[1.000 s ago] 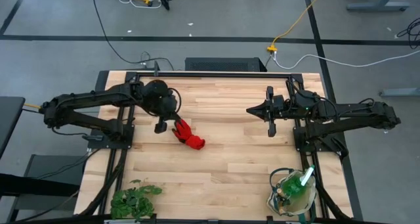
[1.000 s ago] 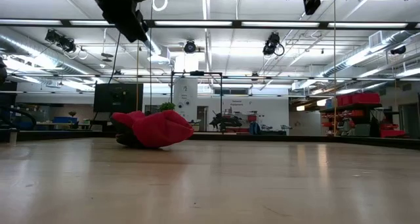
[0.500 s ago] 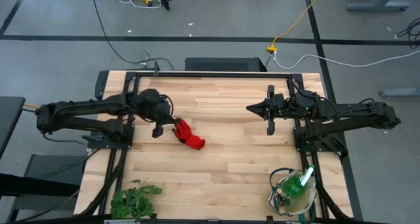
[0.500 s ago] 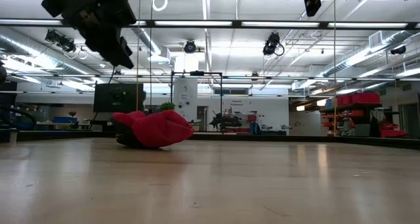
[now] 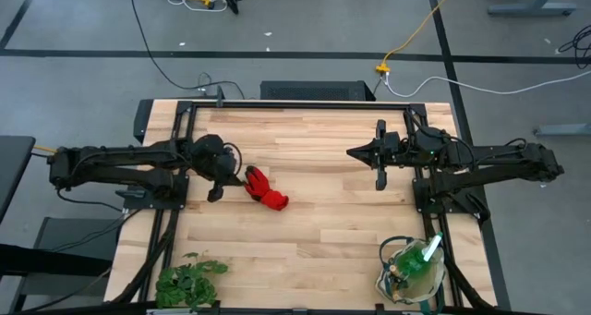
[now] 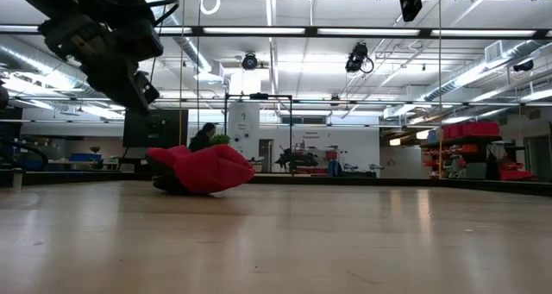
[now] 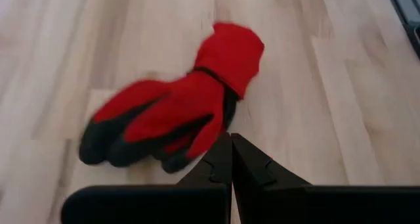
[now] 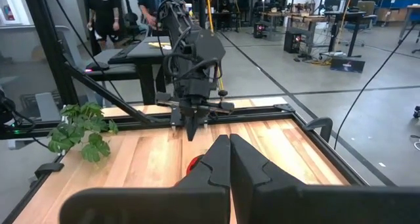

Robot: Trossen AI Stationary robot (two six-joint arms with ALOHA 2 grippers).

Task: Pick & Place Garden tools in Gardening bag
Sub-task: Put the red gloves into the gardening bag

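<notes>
A red glove with dark fingertips (image 5: 266, 190) lies flat on the wooden table left of the middle; it also shows in the low view (image 6: 203, 169) and the left wrist view (image 7: 177, 112). My left gripper (image 5: 222, 175) (image 6: 138, 91) is shut and points down, above the table just left of the glove, (image 7: 230, 140). My right gripper (image 5: 351, 154) is shut and held high over the right half. The cream gardening bag (image 5: 392, 276) stands at the near right corner with a green spray bottle (image 5: 416, 258) in it. The trowel, rake and shears do not show.
A leafy green plant bunch (image 5: 189, 278) lies at the near left corner. Black frame rails (image 5: 295, 104) run along the table's far edge and both sides. People stand in the room beyond the table (image 8: 108, 10).
My left gripper has drawn back from over the glove toward the table's left and near edges and come down a little, staying shut. The glove has not moved.
</notes>
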